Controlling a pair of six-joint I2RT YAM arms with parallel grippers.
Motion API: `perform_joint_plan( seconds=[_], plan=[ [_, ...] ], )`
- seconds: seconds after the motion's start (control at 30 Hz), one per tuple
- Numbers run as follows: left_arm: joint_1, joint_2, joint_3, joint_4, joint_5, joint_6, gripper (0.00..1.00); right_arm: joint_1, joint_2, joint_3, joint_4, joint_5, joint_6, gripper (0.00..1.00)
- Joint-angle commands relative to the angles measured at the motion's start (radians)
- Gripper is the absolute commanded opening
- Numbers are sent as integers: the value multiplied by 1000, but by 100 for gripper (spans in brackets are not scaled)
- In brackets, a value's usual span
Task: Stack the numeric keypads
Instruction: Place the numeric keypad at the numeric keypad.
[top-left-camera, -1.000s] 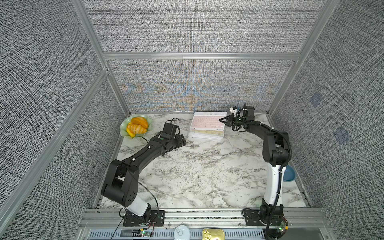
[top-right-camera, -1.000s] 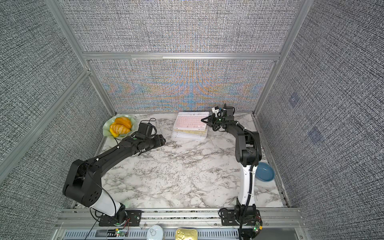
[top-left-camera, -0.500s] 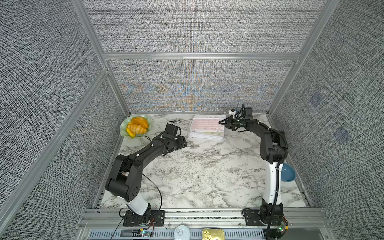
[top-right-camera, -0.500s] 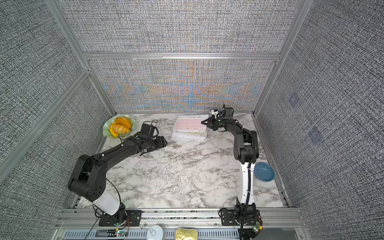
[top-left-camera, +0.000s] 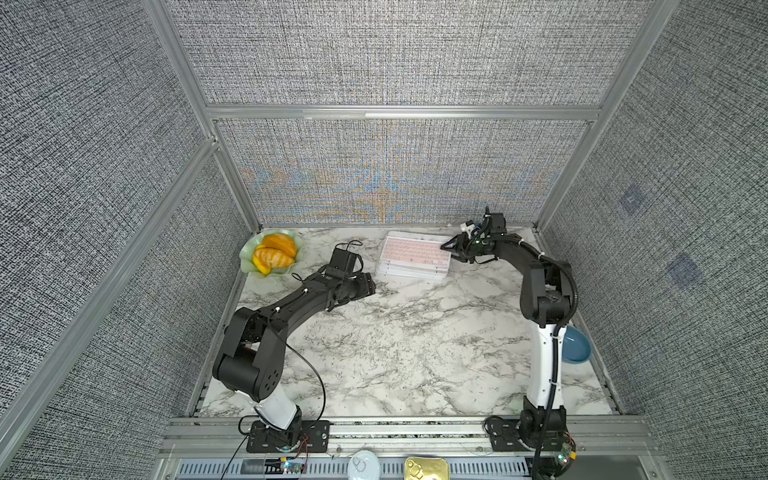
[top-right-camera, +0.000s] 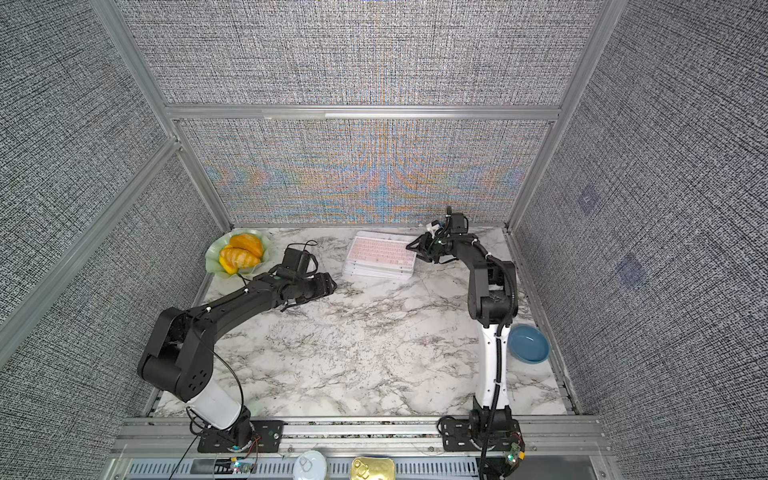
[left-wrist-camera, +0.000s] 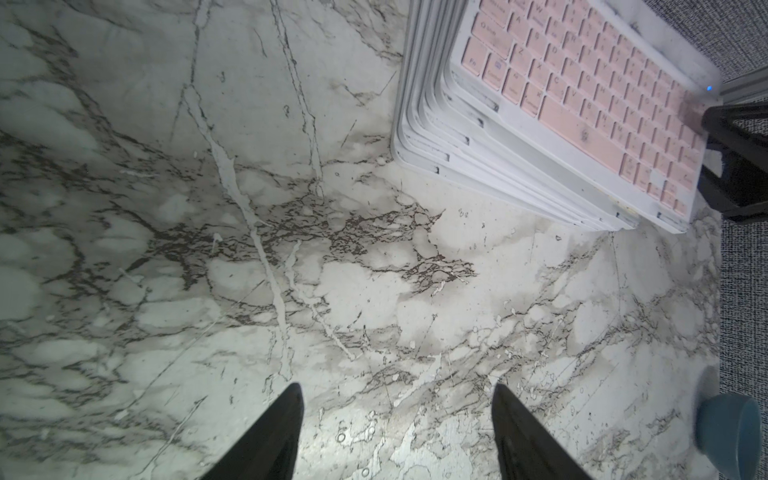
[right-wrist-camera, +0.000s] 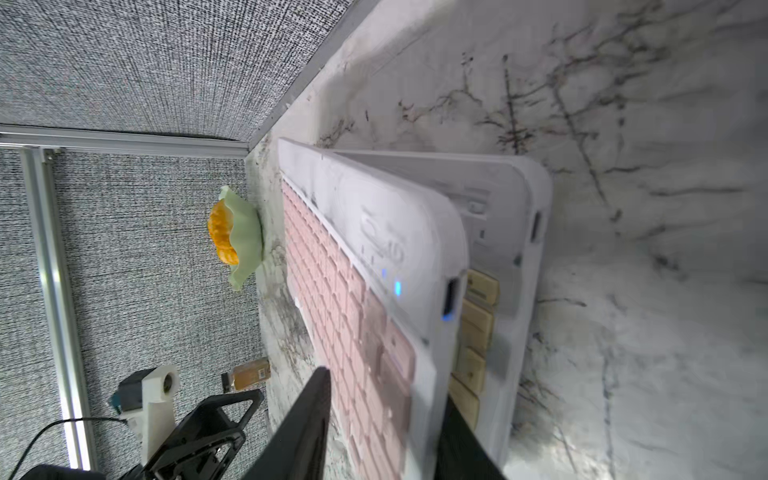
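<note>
One yellow keypad (right-wrist-camera: 478, 328), invisible from above

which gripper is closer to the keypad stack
Right. The right gripper is at one end of the stack, its fingers either side of the top pink keypad. The left gripper hangs open over the table beyond the opposite end, not touching it.

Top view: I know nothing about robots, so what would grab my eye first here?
A stack of keypads, pink keys on top, lies at the back of the marble table, with the right gripper at its right edge. In the back left corner sits a green dish of orange fruit.
</note>
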Motion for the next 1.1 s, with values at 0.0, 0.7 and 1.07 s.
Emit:
perform_joint_plan(
  seconds=[0.0, 0.7, 1.07],
  plan=[
    [0, 4, -5, 14, 4, 2, 73, 1, -9, 23, -85, 78, -65, 40],
    [1, -199, -71, 34, -287, 31, 73, -5, -407, -290, -28, 423, -152, 45],
    [6, -391, -256, 249, -725, 160, 81, -5, -998, -905, 247, 828, -218, 47]
  ],
)
